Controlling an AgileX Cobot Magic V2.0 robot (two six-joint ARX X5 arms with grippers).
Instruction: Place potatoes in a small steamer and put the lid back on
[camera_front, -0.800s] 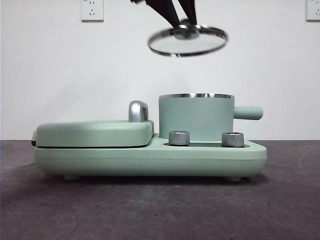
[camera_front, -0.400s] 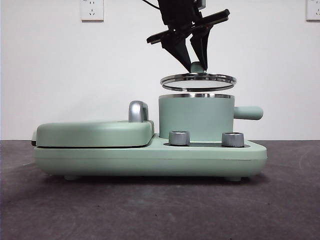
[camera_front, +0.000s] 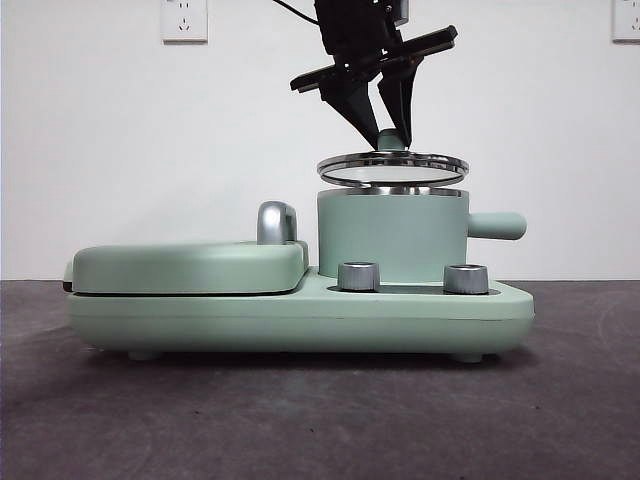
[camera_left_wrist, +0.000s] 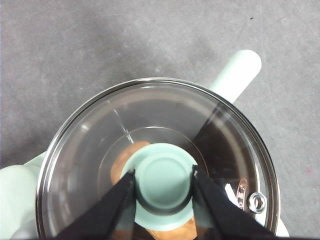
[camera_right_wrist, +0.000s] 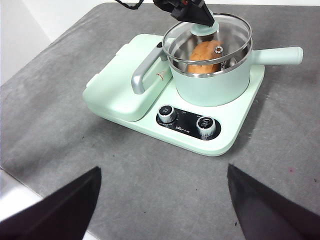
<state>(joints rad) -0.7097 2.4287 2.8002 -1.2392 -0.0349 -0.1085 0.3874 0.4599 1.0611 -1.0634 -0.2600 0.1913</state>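
Above the grey table (camera_right_wrist: 125, 185), the right gripper (camera_right_wrist: 160, 210) waits nearest, jaws spread wide. Beyond it, the small steamer (camera_front: 392, 240) holds the potato (camera_right_wrist: 204, 56). Just above its rim, the left gripper (camera_front: 390, 140) pinches the knob of the slightly tilted lid (camera_front: 392, 168).

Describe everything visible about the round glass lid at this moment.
The round glass lid is clear, with a steel rim, a small vent hole and a mint-green knob. The left gripper clamps that knob. The lid hangs slightly tilted just over the mint-green cylindrical pot, a thin gap showing at the front view's right side. The orange-brown potato shows through the glass.
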